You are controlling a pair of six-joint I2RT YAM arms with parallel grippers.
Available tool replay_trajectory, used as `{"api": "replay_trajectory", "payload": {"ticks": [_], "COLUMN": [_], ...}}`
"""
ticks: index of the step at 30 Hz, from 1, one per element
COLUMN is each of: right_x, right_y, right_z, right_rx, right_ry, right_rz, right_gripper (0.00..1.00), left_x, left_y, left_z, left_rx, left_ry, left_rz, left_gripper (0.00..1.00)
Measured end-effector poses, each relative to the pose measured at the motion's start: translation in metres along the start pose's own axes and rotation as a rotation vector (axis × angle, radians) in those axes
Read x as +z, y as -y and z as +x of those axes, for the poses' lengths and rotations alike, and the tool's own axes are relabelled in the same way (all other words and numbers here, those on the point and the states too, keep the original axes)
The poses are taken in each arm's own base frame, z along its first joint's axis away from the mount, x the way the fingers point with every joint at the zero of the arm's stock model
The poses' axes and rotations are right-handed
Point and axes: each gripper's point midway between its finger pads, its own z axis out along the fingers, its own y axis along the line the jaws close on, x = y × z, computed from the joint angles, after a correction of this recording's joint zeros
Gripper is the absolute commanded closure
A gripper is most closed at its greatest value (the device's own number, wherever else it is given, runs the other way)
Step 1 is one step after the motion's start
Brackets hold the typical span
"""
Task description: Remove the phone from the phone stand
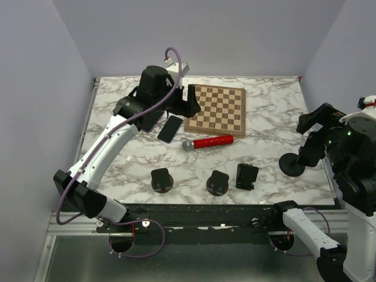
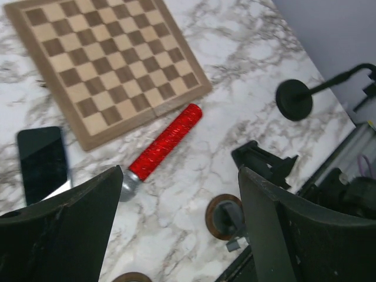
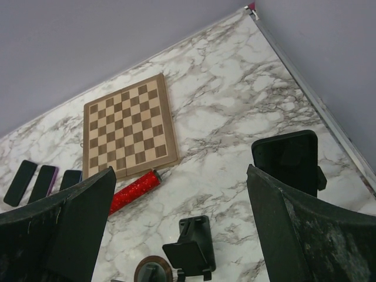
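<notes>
A gooseneck phone stand with a round black base [image 1: 292, 164] stands at the table's right edge; it also shows in the left wrist view [image 2: 294, 100]. A black slab that looks like the phone [image 3: 286, 161] sits at its top, partly behind my right finger. My right gripper [image 3: 181, 176] is open and empty, held high just beside the slab; in the top view [image 1: 312, 136] it hangs over the stand. My left gripper [image 2: 181, 173] is open and empty, above the marble by the chessboard's left edge [image 1: 183, 106].
A chessboard [image 1: 216, 109] lies at the back. A red microphone [image 1: 207, 143] lies in front of it, and a black phone [image 1: 170, 128] lies flat to its left. Two round-based stands [image 1: 162, 180] [image 1: 218, 183] and a black folding stand [image 1: 247, 176] sit near the front edge.
</notes>
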Motion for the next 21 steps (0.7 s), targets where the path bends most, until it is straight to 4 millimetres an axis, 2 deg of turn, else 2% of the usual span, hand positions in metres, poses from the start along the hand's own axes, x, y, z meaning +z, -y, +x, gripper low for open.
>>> {"api": "replay_trajectory", "payload": {"ticks": [4, 5, 8, 12, 16, 21], "right_x": [-0.007, -0.008, -0.008, 0.001, 0.013, 0.023], "right_y": [0.009, 0.013, 0.025, 0.042, 0.054, 0.065], "right_z": [-0.002, -0.001, 0.008, 0.027, 0.045, 0.052], "right_rx": [-0.006, -0.010, -0.022, -0.032, -0.048, -0.071], "right_ry": [0.003, -0.001, -0.028, -0.070, -0.113, -0.124], "right_rz": [0.038, 0.057, 0.113, 0.212, 0.302, 0.382], "right_gripper": [0.00, 0.00, 0.00, 0.00, 0.00, 0.00], "left_x": [0.012, 0.015, 0.018, 0.014, 0.016, 0.035], "left_y": [0.046, 0.063, 0.107, 0.172, 0.228, 0.270], "left_z": [0.028, 0.038, 0.052, 0.050, 0.049, 0.058], "left_rx": [-0.002, 0.000, 0.013, 0.030, 0.039, 0.033], "left_ry": [0.020, 0.026, 0.055, 0.131, 0.187, 0.178], "left_rz": [0.147, 0.202, 0.338, 0.527, 0.688, 0.792], "left_gripper": [0.14, 0.14, 0.14, 0.12, 0.12, 0.11]}}
